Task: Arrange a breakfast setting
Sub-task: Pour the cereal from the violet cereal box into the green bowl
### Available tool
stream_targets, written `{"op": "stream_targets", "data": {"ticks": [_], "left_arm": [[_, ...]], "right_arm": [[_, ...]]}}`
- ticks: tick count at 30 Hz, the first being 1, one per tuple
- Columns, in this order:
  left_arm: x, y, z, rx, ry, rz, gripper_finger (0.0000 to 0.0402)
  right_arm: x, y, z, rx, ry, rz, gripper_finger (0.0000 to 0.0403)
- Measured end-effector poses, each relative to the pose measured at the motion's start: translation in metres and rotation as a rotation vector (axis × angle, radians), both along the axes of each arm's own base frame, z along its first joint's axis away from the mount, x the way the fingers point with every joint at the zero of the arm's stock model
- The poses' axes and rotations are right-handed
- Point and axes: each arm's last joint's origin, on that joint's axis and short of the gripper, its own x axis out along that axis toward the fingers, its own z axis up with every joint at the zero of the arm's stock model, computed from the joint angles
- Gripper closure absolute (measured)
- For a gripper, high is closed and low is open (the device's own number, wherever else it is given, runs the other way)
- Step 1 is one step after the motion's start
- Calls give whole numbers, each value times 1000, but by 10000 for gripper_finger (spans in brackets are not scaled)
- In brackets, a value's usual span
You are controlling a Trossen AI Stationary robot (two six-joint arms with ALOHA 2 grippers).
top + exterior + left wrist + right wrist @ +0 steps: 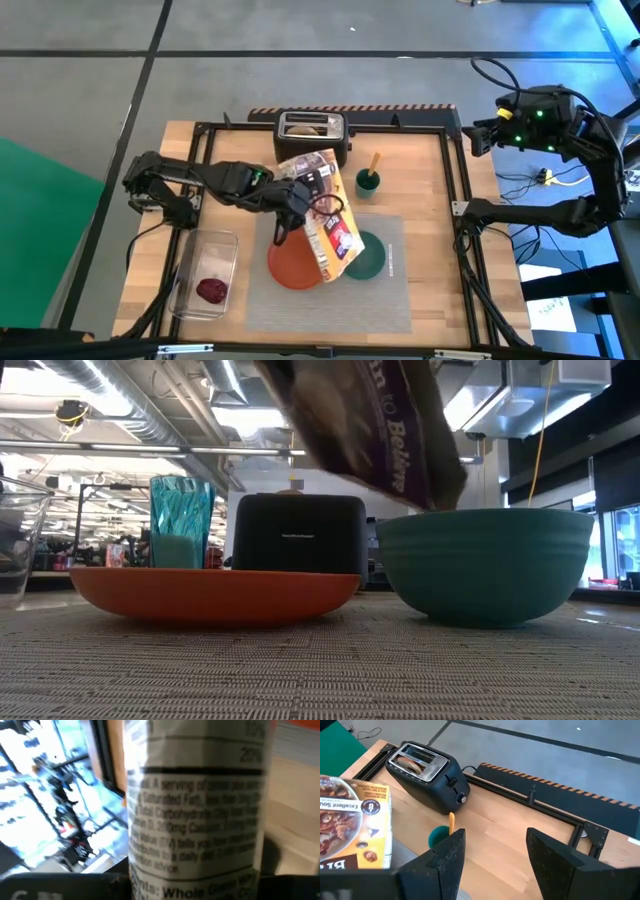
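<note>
We see the plate [292, 268] and bowl [368, 262] set on the mat [390, 300]. Our left gripper [300, 200] clamps the tilted box [325, 212] over the bowl; the right gripper [492, 855], beyond the mat, gapes empty. Tumbler [368, 183], spoon [374, 163], fruit [211, 290], bagel [415, 764] remain off it.

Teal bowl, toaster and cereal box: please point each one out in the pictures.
teal bowl [485, 565]: low view, front of its outer wall.
toaster [427, 772]: right wrist view, black side below the slots.
cereal box [330, 232]: high view, printed front face, above the plate and bowl.
</note>
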Motion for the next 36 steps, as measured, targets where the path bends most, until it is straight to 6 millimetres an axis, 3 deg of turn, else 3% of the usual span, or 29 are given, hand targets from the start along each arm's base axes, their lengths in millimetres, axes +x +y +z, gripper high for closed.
{"op": "stream_targets", "data": {"ticks": [6,18,36], "left_arm": [[6,-7,4,32,-51,-47,286],[25,-9,-20,128,32,-31,286],[27,-15,-15,250,30,-79,286]], "right_arm": [[1,0,0,9,-9,15,201],[5,-1,3,-7,-44,71,201],[5,-1,3,-21,-32,86,201]]}}
